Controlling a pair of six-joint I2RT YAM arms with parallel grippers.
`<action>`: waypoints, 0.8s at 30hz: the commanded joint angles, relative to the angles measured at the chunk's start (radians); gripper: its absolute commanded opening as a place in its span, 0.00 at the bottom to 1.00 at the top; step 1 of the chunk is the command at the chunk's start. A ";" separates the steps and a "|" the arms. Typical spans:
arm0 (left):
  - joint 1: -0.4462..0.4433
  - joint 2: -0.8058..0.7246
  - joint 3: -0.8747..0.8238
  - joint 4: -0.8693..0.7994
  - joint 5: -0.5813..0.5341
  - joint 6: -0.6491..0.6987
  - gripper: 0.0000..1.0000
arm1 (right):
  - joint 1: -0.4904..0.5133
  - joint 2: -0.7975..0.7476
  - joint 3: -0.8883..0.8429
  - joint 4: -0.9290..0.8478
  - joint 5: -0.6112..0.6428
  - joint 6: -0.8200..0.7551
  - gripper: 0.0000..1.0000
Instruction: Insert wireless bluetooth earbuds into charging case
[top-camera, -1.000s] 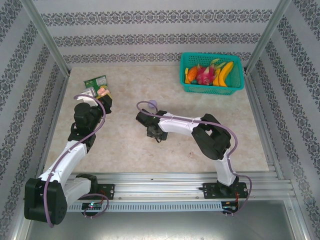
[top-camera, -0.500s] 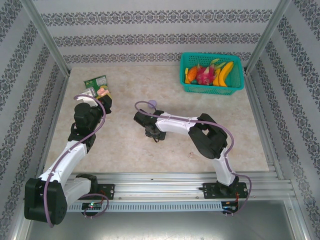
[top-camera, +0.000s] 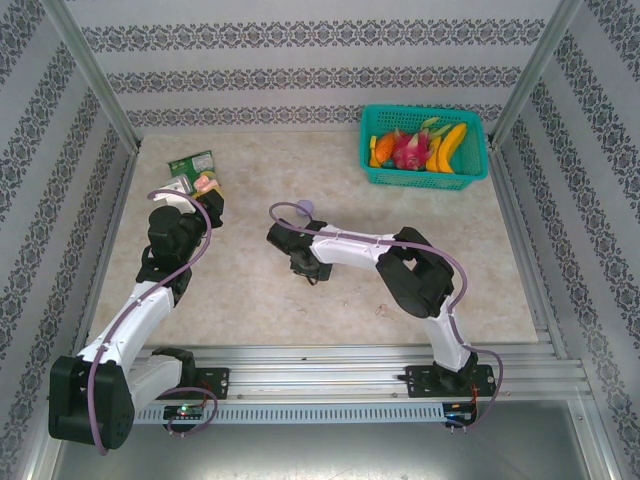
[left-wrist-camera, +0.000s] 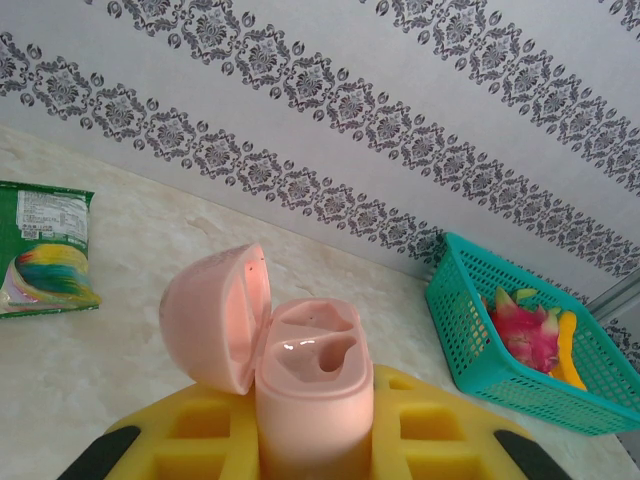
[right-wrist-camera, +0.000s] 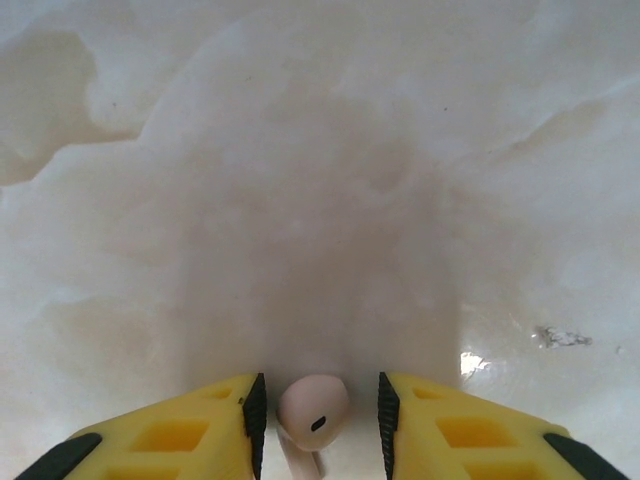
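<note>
A pink charging case (left-wrist-camera: 315, 385) stands upright between the yellow fingers of my left gripper (left-wrist-camera: 315, 445), which is shut on it. Its lid (left-wrist-camera: 215, 315) hangs open to the left, and both sockets look bare. From above, this gripper (top-camera: 207, 197) and the case (top-camera: 206, 183) are at the table's left rear. My right gripper (top-camera: 305, 268) is down at the table's middle. A pale pink earbud (right-wrist-camera: 313, 405) lies on the marble between its pads. My right gripper (right-wrist-camera: 320, 410) is still open, with the left pad almost touching the bud and a gap on the right.
A teal basket (top-camera: 372, 150) of fruit stands at the back right, also seen in the left wrist view (left-wrist-camera: 455, 320). A green snack packet (top-camera: 190, 164) lies beyond the left gripper. A lilac round object (top-camera: 304, 208) sits just behind the right arm's wrist.
My right gripper has shifted slightly left and its jaws have narrowed around the earbud. The left arm and the case have not moved.
</note>
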 joint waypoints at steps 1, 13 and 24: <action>-0.008 -0.004 -0.009 0.054 -0.006 0.001 0.00 | 0.030 0.026 0.019 -0.013 -0.019 0.021 0.39; -0.008 -0.009 -0.017 0.053 -0.004 -0.002 0.00 | 0.025 0.041 0.015 -0.016 -0.008 0.023 0.39; -0.008 -0.010 -0.017 0.052 -0.004 -0.001 0.00 | -0.024 0.020 0.012 -0.010 0.016 -0.009 0.38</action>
